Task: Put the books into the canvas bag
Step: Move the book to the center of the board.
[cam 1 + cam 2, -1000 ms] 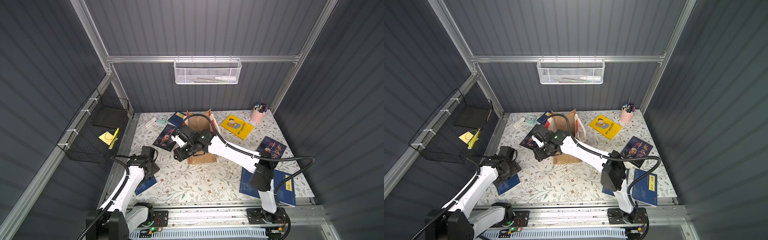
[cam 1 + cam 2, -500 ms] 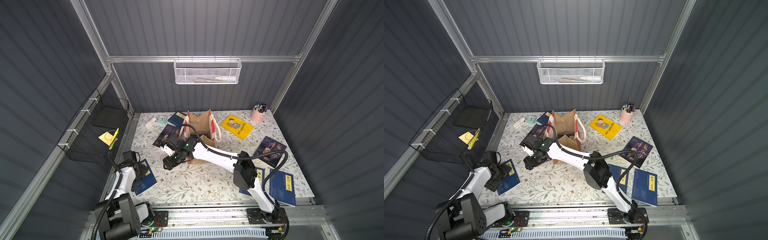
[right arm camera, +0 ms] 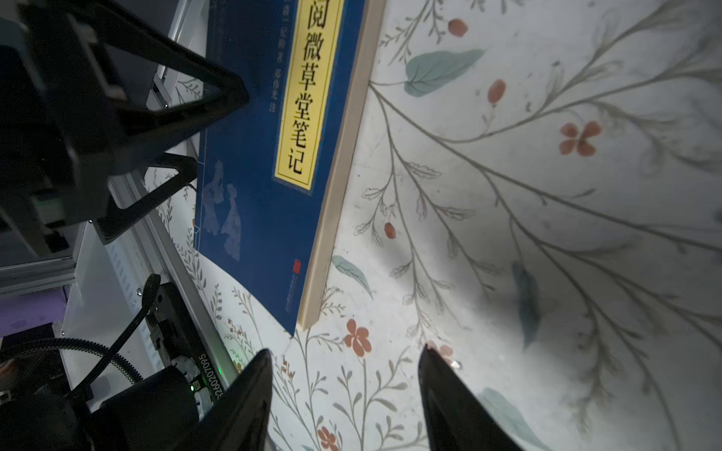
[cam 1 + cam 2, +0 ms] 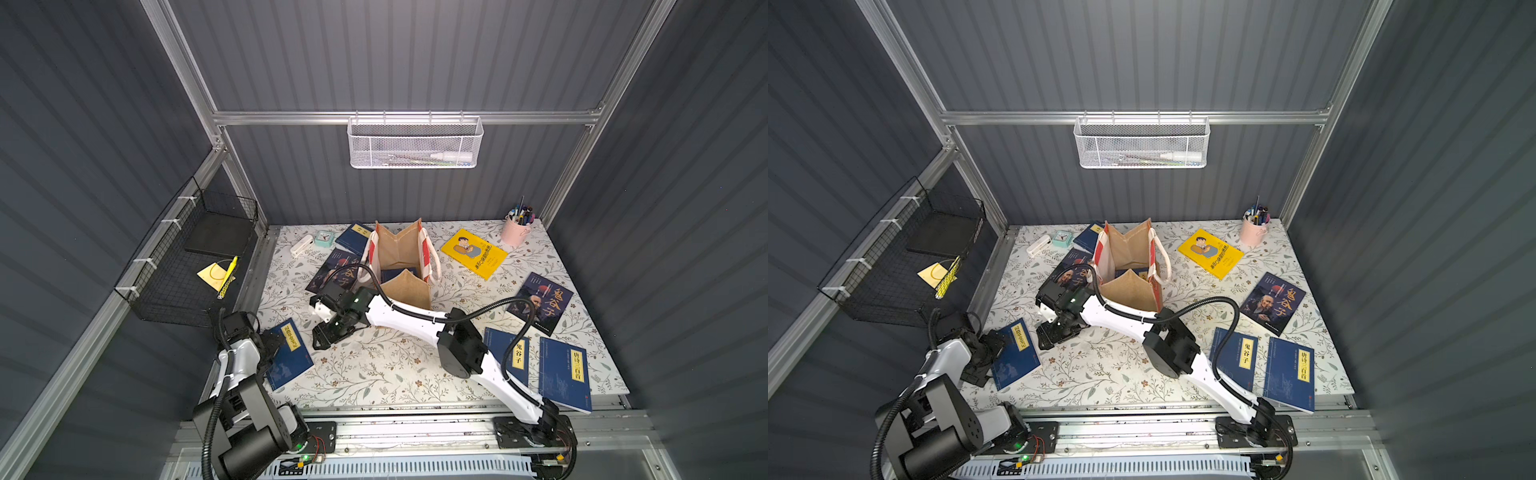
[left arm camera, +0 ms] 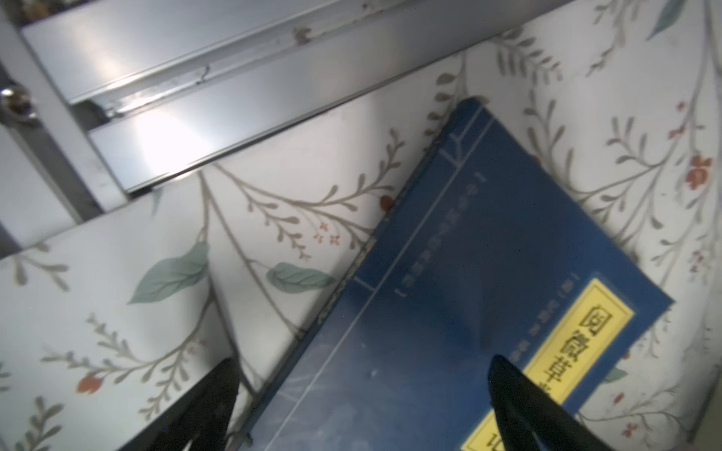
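Note:
The canvas bag [image 4: 401, 266] [image 4: 1127, 266] stands open at the back middle, with a navy book showing inside it. Books lie around it: a yellow one [image 4: 473, 252], two portrait ones [image 4: 540, 301] [image 4: 334, 274], and two navy ones at the front right [image 4: 507, 353] [image 4: 565, 370]. Another navy book [image 4: 289, 353] [image 5: 488, 293] [image 3: 265, 156] lies at the front left. My left gripper [image 4: 270, 345] [image 5: 363, 361] is open and straddles that book's edge. My right gripper [image 4: 324, 336] [image 3: 345, 349] is open over bare cloth beside the same book.
A black wire basket [image 4: 187, 266] hangs on the left wall and a white mesh basket [image 4: 415, 143] on the back rail. A mint clock [image 4: 324, 238] and a pink pen cup [image 4: 515, 230] stand at the back. An aluminium rail [image 5: 234, 97] borders the table's left edge.
My right arm has swung from the bag toward the front left and come down near the navy book, its jaws a little wider. The left arm has pulled back to that book's left edge.

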Available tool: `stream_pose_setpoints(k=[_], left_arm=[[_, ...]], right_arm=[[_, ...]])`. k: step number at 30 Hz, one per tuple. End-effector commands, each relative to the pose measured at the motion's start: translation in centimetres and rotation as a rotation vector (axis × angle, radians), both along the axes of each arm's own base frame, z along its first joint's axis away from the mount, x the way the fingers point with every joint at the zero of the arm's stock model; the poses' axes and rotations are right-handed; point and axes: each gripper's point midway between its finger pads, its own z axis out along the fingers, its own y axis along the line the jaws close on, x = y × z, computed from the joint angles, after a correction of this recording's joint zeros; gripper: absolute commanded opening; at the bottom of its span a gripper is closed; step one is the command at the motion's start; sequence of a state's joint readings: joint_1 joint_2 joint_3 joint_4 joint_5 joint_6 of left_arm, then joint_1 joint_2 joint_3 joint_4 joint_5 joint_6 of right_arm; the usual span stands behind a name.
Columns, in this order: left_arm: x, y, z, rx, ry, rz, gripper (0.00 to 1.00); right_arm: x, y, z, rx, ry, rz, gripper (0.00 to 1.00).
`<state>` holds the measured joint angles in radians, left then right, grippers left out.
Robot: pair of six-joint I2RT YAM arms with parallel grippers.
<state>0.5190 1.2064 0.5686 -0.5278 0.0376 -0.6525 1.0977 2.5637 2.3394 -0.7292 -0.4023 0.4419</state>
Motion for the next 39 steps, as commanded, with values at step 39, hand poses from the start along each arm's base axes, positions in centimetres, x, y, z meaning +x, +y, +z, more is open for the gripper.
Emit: stream_pose_setpoints(k=[39], left_arm=[[2.7, -11.4, -2.3, -0.327, -0.161, -0.294, 0.99]], right_arm=[[2.5, -6.6, -1.2, -0.058, 0.065, -0.090, 0.34]])
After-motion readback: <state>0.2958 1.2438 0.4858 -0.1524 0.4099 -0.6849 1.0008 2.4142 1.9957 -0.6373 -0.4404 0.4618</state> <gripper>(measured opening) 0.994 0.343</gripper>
